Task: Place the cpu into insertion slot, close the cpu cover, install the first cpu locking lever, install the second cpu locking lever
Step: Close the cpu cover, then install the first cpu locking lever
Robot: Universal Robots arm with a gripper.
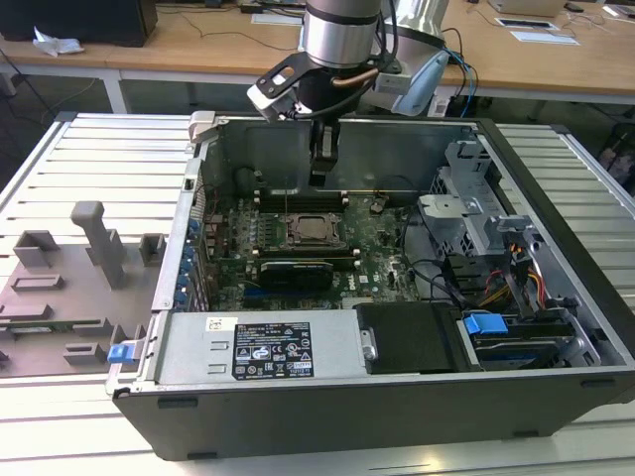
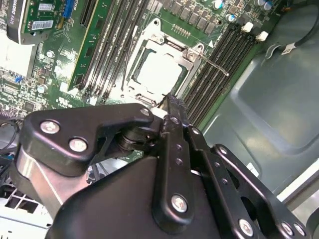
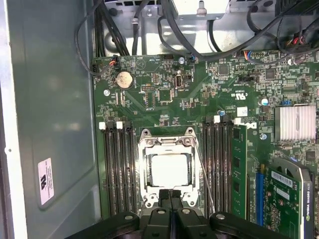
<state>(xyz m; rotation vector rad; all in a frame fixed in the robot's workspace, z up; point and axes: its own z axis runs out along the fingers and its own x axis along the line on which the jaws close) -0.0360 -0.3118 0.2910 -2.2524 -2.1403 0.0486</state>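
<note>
Cpu cover (image 3: 143,167) lies flat on the insertion slot (image 3: 191,133), with the cpu (image 3: 169,169) seated in its window. Gripper (image 3: 170,194) is closed on nothing, at the socket's edge. Wire locking lever (image 3: 205,179) splays outward and looks unlatched; levers judged outstanding.

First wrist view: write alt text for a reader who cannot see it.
The cpu lies in the insertion slot of a green motherboard, its pale top showing through the window of the cpu cover. The shut black end effector sits at the socket's edge; memory slots flank it.
</note>
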